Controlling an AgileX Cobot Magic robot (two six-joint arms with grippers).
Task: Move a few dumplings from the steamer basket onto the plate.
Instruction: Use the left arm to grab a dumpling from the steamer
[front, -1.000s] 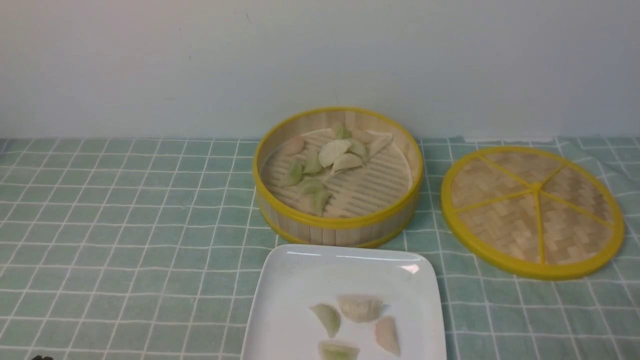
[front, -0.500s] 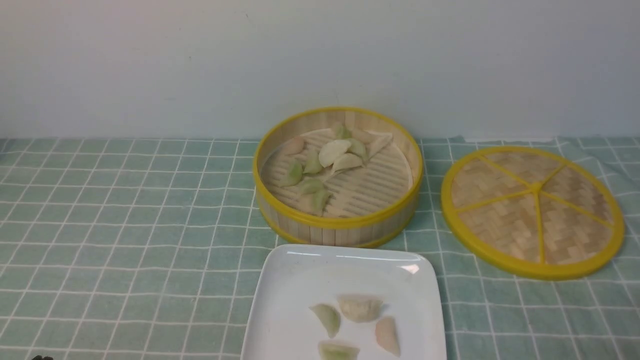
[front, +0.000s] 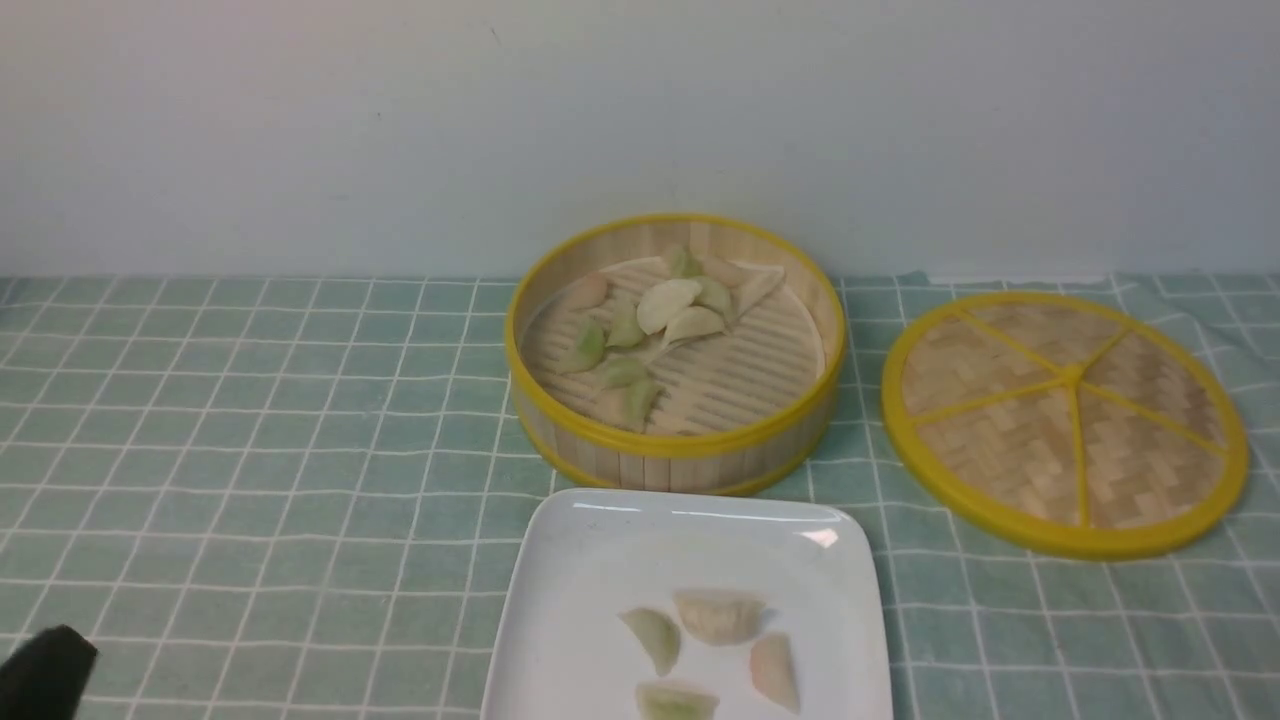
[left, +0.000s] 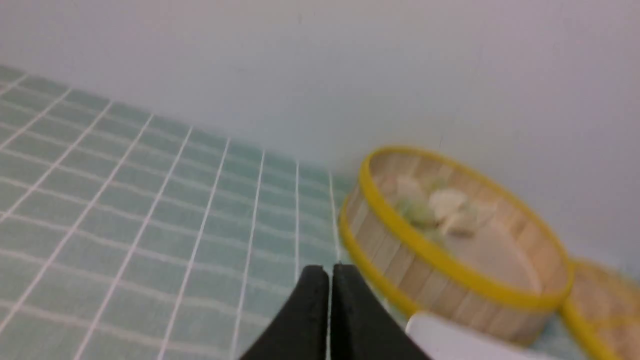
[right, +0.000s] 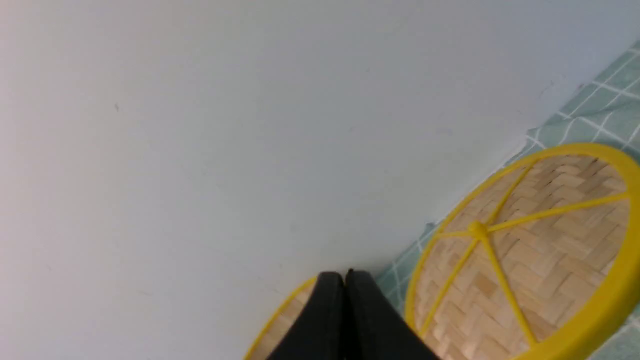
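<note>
Bamboo steamer basket (left: 385, 240) stands apart, beyond the left tool (left: 329, 271).

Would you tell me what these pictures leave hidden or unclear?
- Front view: the frame's bottom edge cuts off the plate and its nearest dumpling.
- Left wrist view: blur hides how many dumplings the steamer basket holds.
- Right wrist view: the right claw and frame edge hide most of that basket.

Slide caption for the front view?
Four dumplings on the plate, more in the steamer basket, lid lying beside it.
</note>
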